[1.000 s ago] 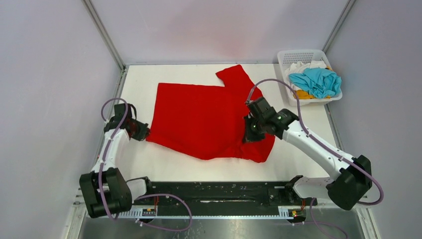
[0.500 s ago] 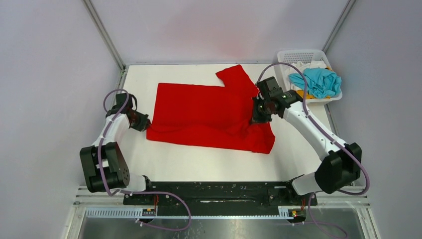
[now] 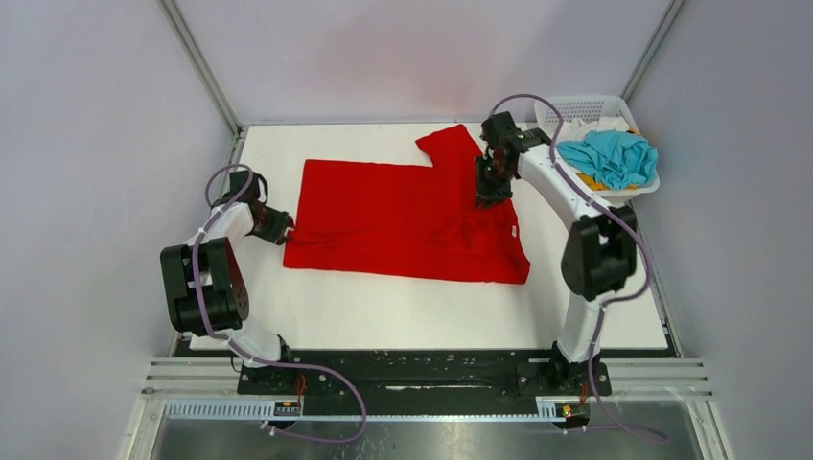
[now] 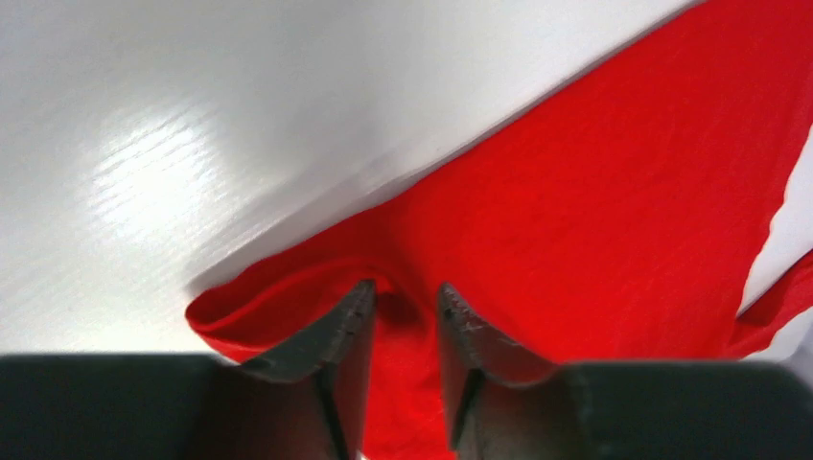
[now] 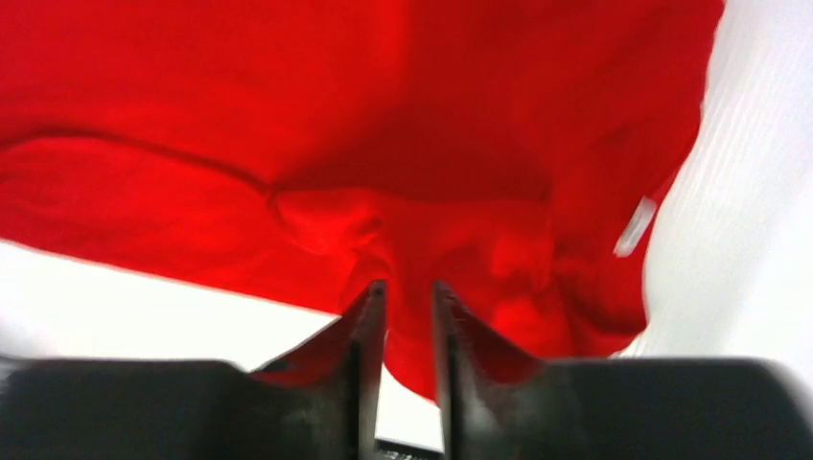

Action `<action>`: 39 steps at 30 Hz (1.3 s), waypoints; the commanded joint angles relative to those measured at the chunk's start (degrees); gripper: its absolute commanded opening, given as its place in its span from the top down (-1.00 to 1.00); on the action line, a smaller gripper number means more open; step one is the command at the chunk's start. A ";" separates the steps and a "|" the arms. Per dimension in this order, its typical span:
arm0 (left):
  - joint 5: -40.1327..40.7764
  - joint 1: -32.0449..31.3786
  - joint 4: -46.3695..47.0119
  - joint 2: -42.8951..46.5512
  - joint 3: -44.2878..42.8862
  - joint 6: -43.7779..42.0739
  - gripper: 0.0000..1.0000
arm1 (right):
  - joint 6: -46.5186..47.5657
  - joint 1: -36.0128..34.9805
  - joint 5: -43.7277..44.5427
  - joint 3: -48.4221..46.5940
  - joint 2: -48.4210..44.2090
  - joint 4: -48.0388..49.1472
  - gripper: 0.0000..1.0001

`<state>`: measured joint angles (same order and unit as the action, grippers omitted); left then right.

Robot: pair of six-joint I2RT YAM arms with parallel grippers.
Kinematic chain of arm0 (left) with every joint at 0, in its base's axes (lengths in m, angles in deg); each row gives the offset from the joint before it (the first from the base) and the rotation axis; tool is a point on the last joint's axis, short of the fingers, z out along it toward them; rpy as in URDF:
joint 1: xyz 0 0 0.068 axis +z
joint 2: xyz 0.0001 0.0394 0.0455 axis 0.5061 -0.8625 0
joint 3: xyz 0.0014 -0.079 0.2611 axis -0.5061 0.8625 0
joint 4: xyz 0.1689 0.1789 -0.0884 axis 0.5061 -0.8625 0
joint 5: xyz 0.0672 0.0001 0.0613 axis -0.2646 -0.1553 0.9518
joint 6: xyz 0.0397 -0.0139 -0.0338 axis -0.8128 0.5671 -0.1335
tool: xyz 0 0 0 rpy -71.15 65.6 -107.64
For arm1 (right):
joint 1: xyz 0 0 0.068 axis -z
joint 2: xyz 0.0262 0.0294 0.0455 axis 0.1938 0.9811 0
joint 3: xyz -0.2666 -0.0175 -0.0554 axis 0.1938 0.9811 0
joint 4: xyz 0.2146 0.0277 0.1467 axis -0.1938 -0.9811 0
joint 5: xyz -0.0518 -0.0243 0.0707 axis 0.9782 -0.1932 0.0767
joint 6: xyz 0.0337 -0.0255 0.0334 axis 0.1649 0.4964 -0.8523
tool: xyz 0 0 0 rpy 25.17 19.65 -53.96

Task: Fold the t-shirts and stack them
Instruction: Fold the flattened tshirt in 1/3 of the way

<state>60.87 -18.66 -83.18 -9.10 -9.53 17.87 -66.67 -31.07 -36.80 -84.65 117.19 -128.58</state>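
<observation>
The red t-shirt (image 3: 393,216) lies spread on the white table (image 3: 383,311), one sleeve pointing to the far edge. My left gripper (image 3: 285,228) is opening at its left edge; the left wrist view shows red cloth (image 4: 594,192) between the fingers (image 4: 336,335). My right gripper (image 3: 487,196) is opening at a bunched fold at the shirt's right side; the right wrist view shows the cloth (image 5: 383,115) between the fingertips (image 5: 451,326). The turquoise-blue t-shirt (image 3: 606,156), the orange-yellow one (image 3: 585,180) and the white one (image 3: 587,128) lie crumpled in the basket.
A white perforated plastic basket (image 3: 575,103) stands at the far right corner of the table. Grey walls with metal frame posts enclose the table on three sides. A black rail (image 3: 412,376) runs along the near edge.
Both grippers have carried the near edge of the red shirt away from me, folding it over. The shirt now lies narrower and flatter. The right arm has stretched toward the basket.
</observation>
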 commanded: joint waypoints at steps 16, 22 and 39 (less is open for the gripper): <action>-8.24 -5.51 1.99 7.41 -1.16 -8.29 -0.98 | -3.39 0.56 -11.98 25.64 -13.05 26.75 -0.99; -9.02 -10.92 3.36 2.97 2.09 -10.57 -0.98 | -4.50 -0.50 -13.45 27.84 -8.26 31.26 -0.99; -7.55 -10.87 1.93 -0.14 3.15 -12.13 -0.98 | -7.48 -2.16 -8.08 23.19 2.41 35.63 0.12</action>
<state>52.98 -29.70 -82.06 -9.04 -6.58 6.62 -72.76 -32.30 -46.77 -59.93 119.87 -94.84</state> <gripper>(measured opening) 0.989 0.541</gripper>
